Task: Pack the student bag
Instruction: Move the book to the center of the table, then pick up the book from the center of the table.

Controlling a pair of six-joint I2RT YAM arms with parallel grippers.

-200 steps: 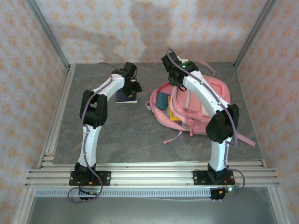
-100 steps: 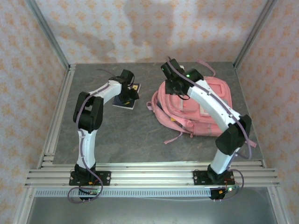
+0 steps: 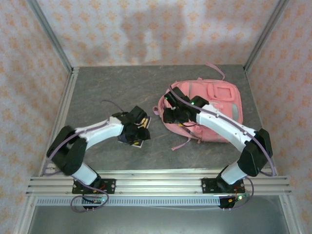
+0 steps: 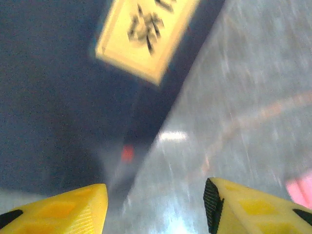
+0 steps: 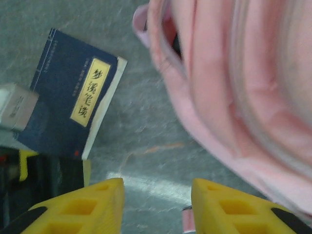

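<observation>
Expect a soft, floppy, light bag (image 3: pixel 219 95), right of centre; pinch fabric at its open rim (image 5: pixel 158 48). Nothing between either pair of spread jaws.

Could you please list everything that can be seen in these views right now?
bag: one, pink, lying on the right half of the table, straps trailing around it
book: one, dark blue with a yellow title label, flat on the table left of the bag and apart from it
table: one, grey, stone-patterned
rails: several, silver, along the near edge
walls: three, pale pink with an orange pattern, around the table
arms: two, white and black; the left arm reaches over the book, the right arm crosses the bag
left gripper: one, yellow fingers, open, low over the book's edge
right gripper: one, yellow fingers, open, at the bag's left edge
</observation>
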